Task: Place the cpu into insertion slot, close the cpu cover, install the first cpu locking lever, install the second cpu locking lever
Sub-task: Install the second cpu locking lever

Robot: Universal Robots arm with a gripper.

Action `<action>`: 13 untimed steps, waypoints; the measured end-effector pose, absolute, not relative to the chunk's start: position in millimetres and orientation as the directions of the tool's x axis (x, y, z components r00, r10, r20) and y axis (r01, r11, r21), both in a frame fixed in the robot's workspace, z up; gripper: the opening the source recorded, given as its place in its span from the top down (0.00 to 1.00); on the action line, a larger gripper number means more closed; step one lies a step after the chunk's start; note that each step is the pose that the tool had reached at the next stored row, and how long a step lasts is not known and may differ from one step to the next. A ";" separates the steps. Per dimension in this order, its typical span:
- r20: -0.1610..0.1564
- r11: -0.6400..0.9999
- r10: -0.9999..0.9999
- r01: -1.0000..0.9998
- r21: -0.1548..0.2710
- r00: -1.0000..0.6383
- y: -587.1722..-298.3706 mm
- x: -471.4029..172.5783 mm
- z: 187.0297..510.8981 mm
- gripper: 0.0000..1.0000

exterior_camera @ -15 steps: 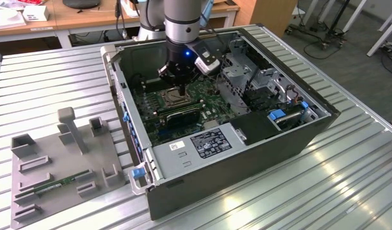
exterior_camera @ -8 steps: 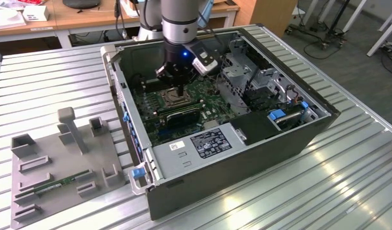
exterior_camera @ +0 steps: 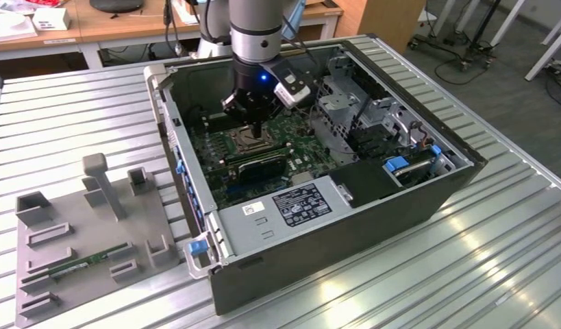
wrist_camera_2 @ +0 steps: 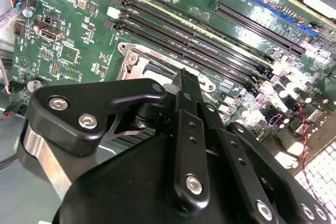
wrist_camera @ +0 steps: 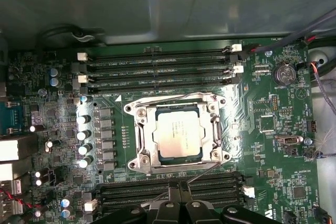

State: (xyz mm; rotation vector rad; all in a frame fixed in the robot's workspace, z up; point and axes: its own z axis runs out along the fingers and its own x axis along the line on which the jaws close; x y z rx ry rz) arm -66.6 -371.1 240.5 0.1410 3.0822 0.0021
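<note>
The cpu (wrist_camera: pixel 178 135), a pale silvery square, lies in the socket on the green motherboard (wrist_camera: pixel 273 129). The silvery cpu cover (wrist_camera: pixel 143 129) rests flat around it like a frame. A thin wire locking lever (wrist_camera: pixel 206 170) slants away from one socket corner toward my gripper (wrist_camera: pixel 179 191), whose black fingers are pressed together beside the socket, close to the lever's free end. In the exterior view my gripper (exterior_camera: pixel 253 129) reaches down into the open computer case, just above the socket (exterior_camera: pixel 246 142). In the second wrist view the fingers (wrist_camera_2: pixel 188 85) stand at the socket's edge (wrist_camera_2: pixel 137 66).
Black memory slots (wrist_camera: pixel 157 69) run on both sides of the socket, with capacitors (wrist_camera: pixel 84 140) next to it. The case walls (exterior_camera: pixel 353 226), drive cage (exterior_camera: pixel 353 110) and cables hem the arm in. A grey fixture tray (exterior_camera: pixel 79 226) with a green memory stick (exterior_camera: pixel 79 264) sits at the exterior view's left.
</note>
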 end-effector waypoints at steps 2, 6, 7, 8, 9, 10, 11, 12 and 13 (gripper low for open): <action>-0.056 0.996 0.091 0.091 0.004 -0.994 -371.1 -67.3 240.5 0.89; -0.057 0.996 0.091 0.091 0.004 -0.994 -371.1 -70.3 240.5 0.89; -0.057 0.996 0.091 0.091 0.004 -0.994 -371.1 -70.6 240.5 0.89; -0.057 0.996 0.091 0.091 0.004 -0.994 -371.1 -70.6 240.4 0.89; -0.057 0.996 0.091 0.091 0.004 -0.994 -371.1 -70.6 240.5 0.89; -0.057 0.996 0.091 0.091 0.004 -0.994 -371.1 -70.7 240.5 0.89; -0.057 0.996 0.091 0.091 0.004 -0.994 -371.1 -70.7 240.5 0.89; -0.057 0.996 0.091 0.091 0.004 -0.994 -371.1 -70.7 240.4 0.89; -0.057 0.996 0.091 0.091 0.004 -0.994 -371.1 -70.8 240.4 0.89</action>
